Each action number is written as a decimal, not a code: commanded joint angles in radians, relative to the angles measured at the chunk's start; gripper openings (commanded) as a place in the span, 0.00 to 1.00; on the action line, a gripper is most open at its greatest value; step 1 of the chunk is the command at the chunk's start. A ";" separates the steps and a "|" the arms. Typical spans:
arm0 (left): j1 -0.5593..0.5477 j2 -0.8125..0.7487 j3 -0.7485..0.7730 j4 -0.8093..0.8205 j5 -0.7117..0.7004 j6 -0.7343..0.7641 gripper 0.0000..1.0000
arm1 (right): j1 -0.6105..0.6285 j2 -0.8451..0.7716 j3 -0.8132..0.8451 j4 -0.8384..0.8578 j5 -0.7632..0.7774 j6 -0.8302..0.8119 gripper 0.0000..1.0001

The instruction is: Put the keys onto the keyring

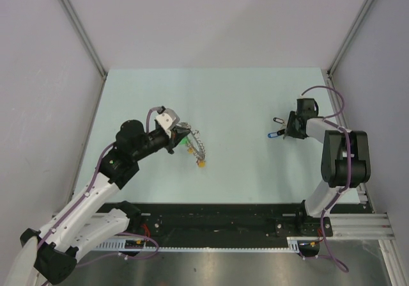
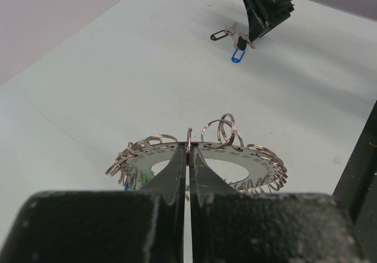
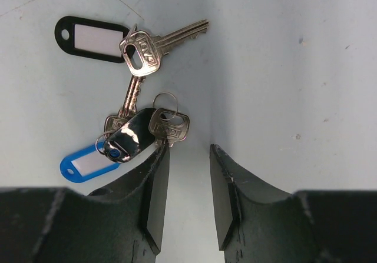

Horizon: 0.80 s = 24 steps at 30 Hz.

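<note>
Black fingers (image 2: 174, 175) of the left gripper (image 2: 188, 152) are pressed together, clamped on the silver wire of the keyring (image 2: 235, 156), which hangs at centre-left of the overhead view. The right gripper (image 3: 185, 157) has its jaws partly apart over the pale table (image 3: 283, 69). One of its fingers sits just beside the keys (image 3: 144, 51), which lie bunched at the wrist view's upper left with a black tag (image 3: 88, 36) and a blue tag (image 3: 82, 164).

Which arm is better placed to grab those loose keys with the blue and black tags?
Right: the right gripper sits beside the keys, jaws apart; the left gripper is shut on the keyring.
</note>
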 commanded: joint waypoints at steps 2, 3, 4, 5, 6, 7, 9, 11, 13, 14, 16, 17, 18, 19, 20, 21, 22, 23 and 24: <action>0.004 -0.027 0.007 0.063 -0.003 0.025 0.00 | 0.019 0.028 0.037 0.028 -0.011 -0.007 0.38; 0.004 -0.027 0.008 0.063 -0.004 0.026 0.00 | 0.024 0.025 0.039 0.029 -0.004 -0.010 0.38; 0.004 -0.025 0.008 0.061 -0.004 0.026 0.00 | 0.027 0.019 0.039 0.034 -0.001 -0.008 0.38; 0.004 -0.025 0.008 0.060 -0.006 0.028 0.00 | 0.027 0.007 0.042 0.041 0.001 -0.005 0.38; 0.004 -0.025 0.008 0.058 -0.007 0.028 0.00 | 0.027 0.002 0.050 0.040 -0.001 -0.001 0.38; 0.003 -0.024 0.008 0.060 -0.007 0.029 0.00 | 0.053 -0.003 0.056 0.041 0.001 0.001 0.38; 0.004 -0.024 0.008 0.058 -0.007 0.029 0.00 | 0.053 -0.009 0.065 0.047 0.005 0.007 0.38; 0.003 -0.025 0.008 0.058 -0.006 0.029 0.00 | 0.058 -0.010 0.077 0.058 -0.001 0.007 0.38; 0.004 -0.024 0.008 0.058 -0.007 0.028 0.00 | 0.068 -0.004 0.094 0.069 -0.033 -0.008 0.38; 0.004 -0.022 0.008 0.057 -0.007 0.029 0.00 | 0.088 0.002 0.103 0.066 -0.033 -0.013 0.38; 0.004 -0.024 0.008 0.058 -0.007 0.029 0.00 | 0.107 0.034 0.125 0.051 -0.018 -0.031 0.38; 0.004 -0.022 0.008 0.057 -0.007 0.029 0.00 | 0.114 0.046 0.140 0.049 -0.010 -0.033 0.38; 0.004 -0.022 0.008 0.057 -0.007 0.029 0.00 | 0.125 0.062 0.143 0.050 -0.004 -0.034 0.38; 0.004 -0.021 0.008 0.057 -0.009 0.031 0.00 | 0.131 0.071 0.148 0.054 -0.004 -0.034 0.38; 0.004 -0.022 0.008 0.057 -0.007 0.031 0.00 | 0.136 0.077 0.160 0.052 -0.002 -0.033 0.38; 0.004 -0.021 0.008 0.055 -0.007 0.031 0.00 | 0.146 0.086 0.168 0.044 0.010 -0.033 0.38; 0.004 -0.019 0.008 0.055 -0.007 0.031 0.00 | 0.151 0.105 0.175 0.026 0.019 -0.039 0.38; 0.004 -0.018 0.008 0.055 -0.007 0.032 0.00 | 0.157 0.111 0.183 0.015 0.030 -0.045 0.38; 0.004 -0.021 0.008 0.055 -0.006 0.032 0.00 | 0.171 0.117 0.192 0.002 0.060 -0.048 0.37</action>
